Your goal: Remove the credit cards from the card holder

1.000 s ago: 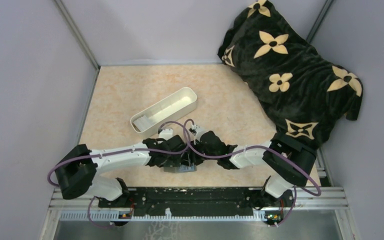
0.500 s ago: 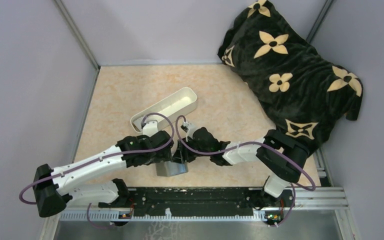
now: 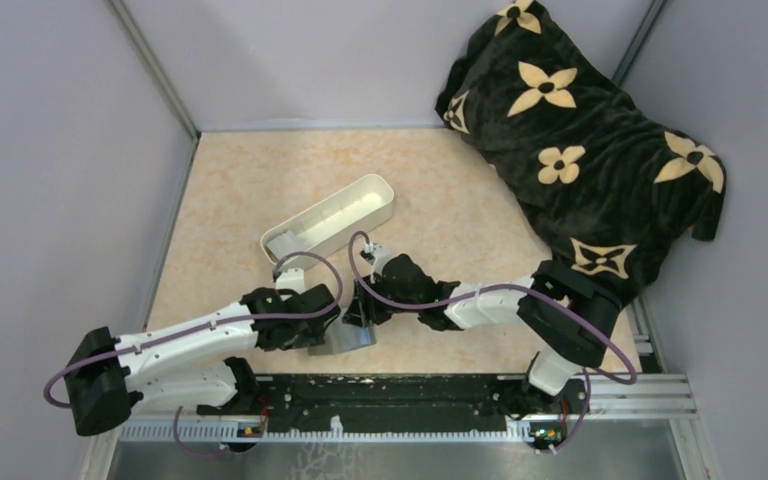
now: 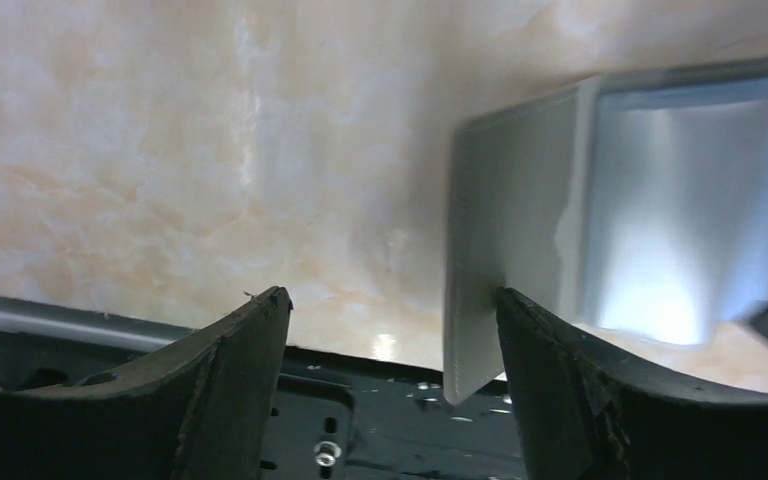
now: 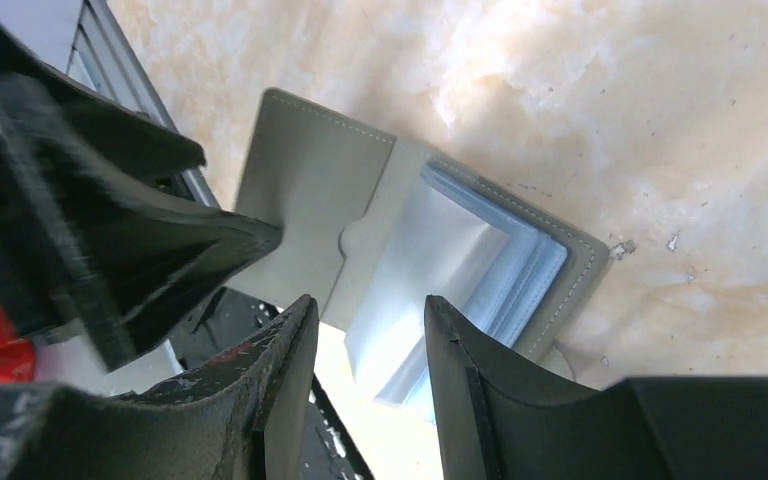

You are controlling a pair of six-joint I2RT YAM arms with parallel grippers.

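Lying open at the bench's (image 3: 260, 180) near edge, the card holder (image 3: 345, 338) spans left-right between the left hand (image 3: 322, 320) and the right hand (image 3: 362, 313). Left wrist view: the left hand (image 4: 392, 295) gapes, released, with the holder's flap (image 4: 510, 230) at its right finger. Right wrist view: the right hand (image 5: 365, 325) straddles the pocket side, where I see only pale plastic sleeves. I cannot tell whether it grips.

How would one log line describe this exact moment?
card holder: open | left pincer: open, beside grey flap | right pincer: over pale inner pocket, grip unclear
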